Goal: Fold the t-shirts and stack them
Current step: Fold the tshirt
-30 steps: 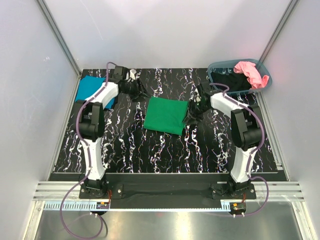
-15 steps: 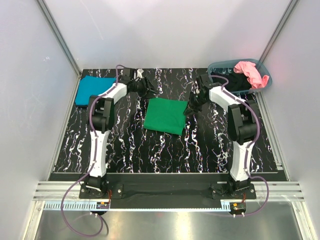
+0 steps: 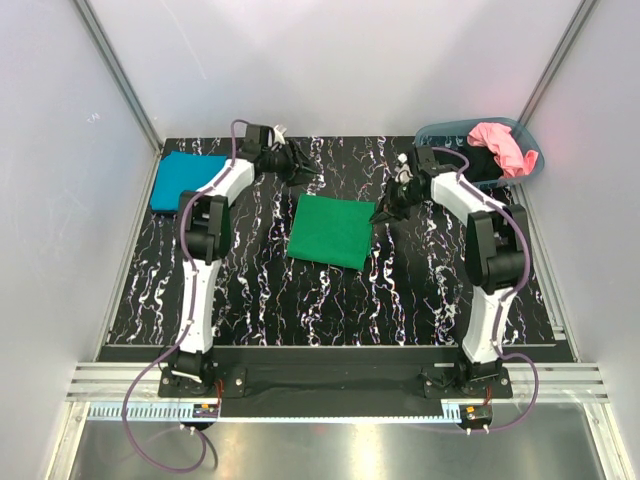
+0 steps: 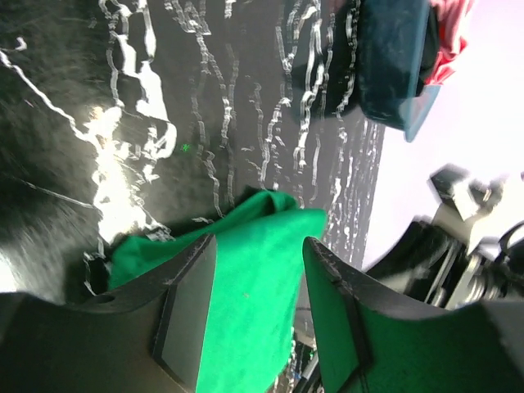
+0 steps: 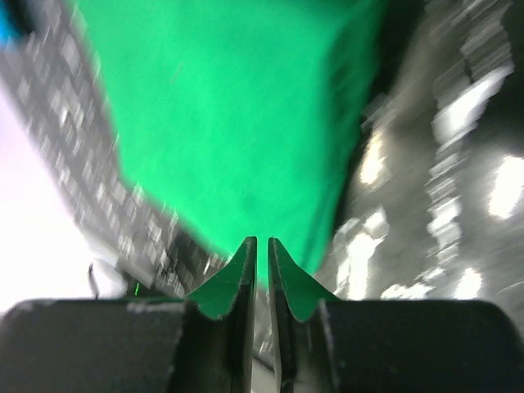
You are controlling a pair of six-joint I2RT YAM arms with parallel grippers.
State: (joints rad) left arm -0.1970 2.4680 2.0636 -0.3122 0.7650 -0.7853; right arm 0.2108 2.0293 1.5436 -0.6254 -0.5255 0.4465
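The right jaws are seen nearly together, only a thin slit left between the fingertips [image 5: 242,264], and green cloth lies flat below those tips. A pinch on the right edge of the green shirt [image 3: 332,230], near its far right corner, is judged yet to be made. The left jaws are held about half apart with nothing between them. They are poised over the bench [image 3: 300,300] just beyond the shirt's far left corner, not touching it.

The green shirt itself is laid flat in the middle of the bench, folded to a rough square. Further out, a teal shirt [image 3: 185,180] is found folded at the far left corner, well apart. A basket [image 3: 437,131] at the far right is loaded with a pink shirt [image 3: 498,146] and a black shirt [image 3: 465,165].

The cloth is to be reckoned light, soft and limp. A folded square lifted by one corner can be expected to sag and spill open. Every layer must be caught in the pinch. A second hold at the far left corner would be wanted, so that the far edge is carried level toward the teal shirt, the likely base of the stack.
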